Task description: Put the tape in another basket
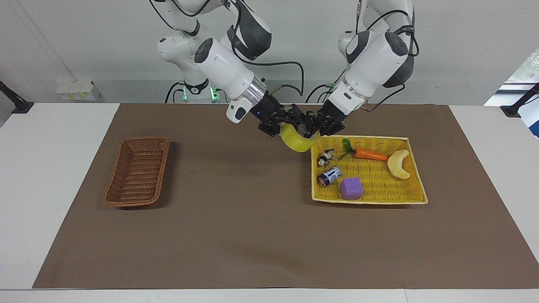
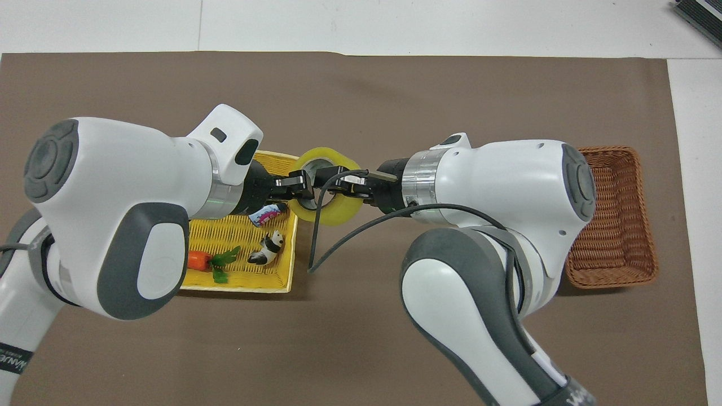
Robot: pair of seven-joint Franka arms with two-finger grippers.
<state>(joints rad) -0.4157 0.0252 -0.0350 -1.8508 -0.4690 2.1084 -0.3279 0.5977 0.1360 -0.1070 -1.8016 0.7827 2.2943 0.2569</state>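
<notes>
The tape, centre frame, looks light and stiff; right gripper is closing on its wall; left gripper fingers unclear.

Tape up in the air between the left end effector and the right end effector, just off the tray corner nearest the robots. In the tray: panda toy, can, cube, carrot, banana-shaped toy. Basket well apart from the tray, on the surface toward the right arm's end.
</notes>
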